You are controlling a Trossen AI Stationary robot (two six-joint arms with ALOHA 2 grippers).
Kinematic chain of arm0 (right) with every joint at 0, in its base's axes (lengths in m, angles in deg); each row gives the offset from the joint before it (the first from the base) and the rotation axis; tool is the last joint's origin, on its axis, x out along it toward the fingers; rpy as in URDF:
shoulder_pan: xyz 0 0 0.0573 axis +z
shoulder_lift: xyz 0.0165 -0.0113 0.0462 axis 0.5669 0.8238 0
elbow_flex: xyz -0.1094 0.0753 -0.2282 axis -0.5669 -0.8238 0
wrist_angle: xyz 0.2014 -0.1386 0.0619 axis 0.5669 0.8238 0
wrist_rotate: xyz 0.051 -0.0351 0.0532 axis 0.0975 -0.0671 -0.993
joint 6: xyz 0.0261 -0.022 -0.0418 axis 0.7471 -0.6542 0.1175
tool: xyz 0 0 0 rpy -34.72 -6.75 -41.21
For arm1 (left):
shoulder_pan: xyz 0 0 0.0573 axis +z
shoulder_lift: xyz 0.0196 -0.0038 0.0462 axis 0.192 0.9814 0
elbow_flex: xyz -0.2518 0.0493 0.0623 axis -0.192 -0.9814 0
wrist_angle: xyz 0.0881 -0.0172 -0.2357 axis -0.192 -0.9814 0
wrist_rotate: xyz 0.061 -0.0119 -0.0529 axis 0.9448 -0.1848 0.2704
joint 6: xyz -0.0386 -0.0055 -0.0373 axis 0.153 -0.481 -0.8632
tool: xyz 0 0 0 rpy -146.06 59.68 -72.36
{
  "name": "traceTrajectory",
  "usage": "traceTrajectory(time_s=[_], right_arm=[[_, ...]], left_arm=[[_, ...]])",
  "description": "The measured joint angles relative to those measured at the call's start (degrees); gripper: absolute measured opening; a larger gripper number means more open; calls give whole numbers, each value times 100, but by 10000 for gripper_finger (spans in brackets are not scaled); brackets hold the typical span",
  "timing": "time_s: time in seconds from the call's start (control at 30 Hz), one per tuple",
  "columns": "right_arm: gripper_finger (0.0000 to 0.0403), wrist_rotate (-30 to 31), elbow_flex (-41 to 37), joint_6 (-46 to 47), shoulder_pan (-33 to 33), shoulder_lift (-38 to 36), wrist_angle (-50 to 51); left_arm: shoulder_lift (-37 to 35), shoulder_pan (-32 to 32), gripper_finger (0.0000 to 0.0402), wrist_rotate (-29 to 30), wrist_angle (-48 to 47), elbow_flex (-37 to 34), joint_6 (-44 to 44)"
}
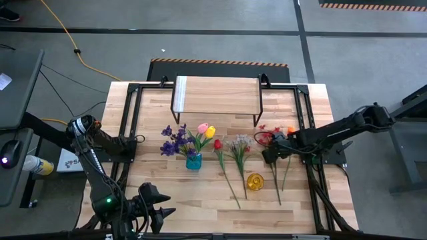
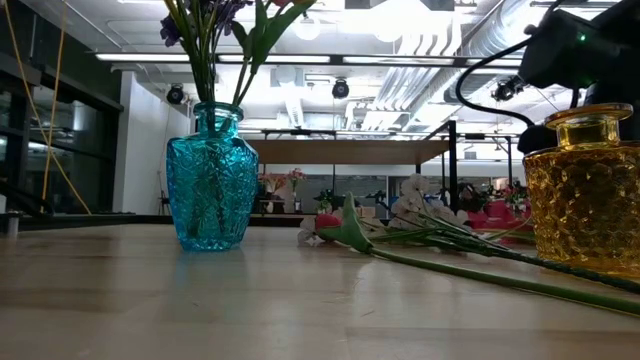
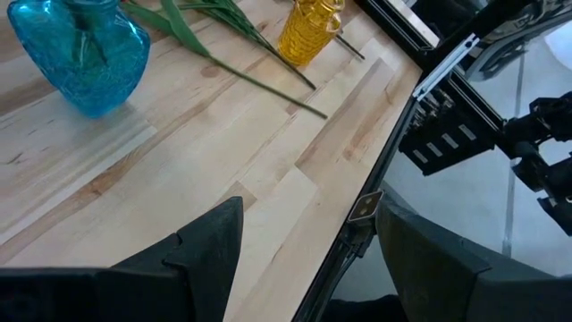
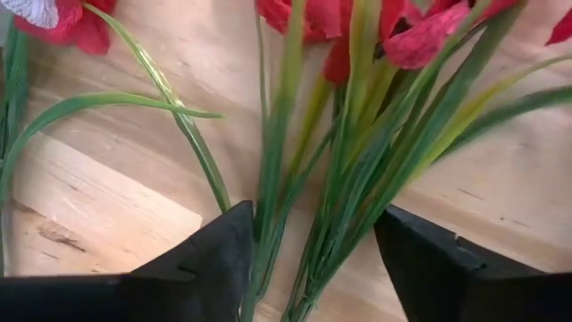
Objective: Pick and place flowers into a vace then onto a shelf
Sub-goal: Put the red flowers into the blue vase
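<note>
The left tool (image 1: pixel 155 203) waits open and empty at the near-left desk (image 1: pixel 200 193) edge. Right of centre, the right tool (image 1: pixel 269 155), open, straddles the light, floppy flowers (image 4: pixel 357 170); grip the bunched stems.

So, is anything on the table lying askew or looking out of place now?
Nothing looks damaged or spilled. Several flowers lie flat on the table, not yet in a vase. The blue vase stands upright with flowers in it; the yellow vase stands empty. The right end effector straddles the red flowers' stems. The shelf is bare.
</note>
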Motion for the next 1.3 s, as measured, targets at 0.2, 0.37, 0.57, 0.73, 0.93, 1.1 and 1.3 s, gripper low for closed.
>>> traceTrajectory(time_s=[0.2,0.37,0.57,0.73,0.93,1.1,1.3], right_arm=[[157,97,-27,-42,0,-152,21],[105,139,-32,-46,0,-213,14],[54,67,-32,-48,0,-213,-1],[17,-62,-27,-145,-2,-245,-26],[11,8,-25,-135,-2,-693,-49],[16,257,-21,-40,-9,-1288,-49],[7,520,-19,2,-9,-1984,-25]], left_arm=[[0,0,287,0,-17,0,23],[0,0,287,0,-17,0,55],[0,0,287,-3,-17,0,63],[0,0,287,-4,-17,2,66],[0,-1,287,-7,-17,0,72],[0,-1,287,-9,-17,0,216],[0,0,287,-9,-15,0,306]])
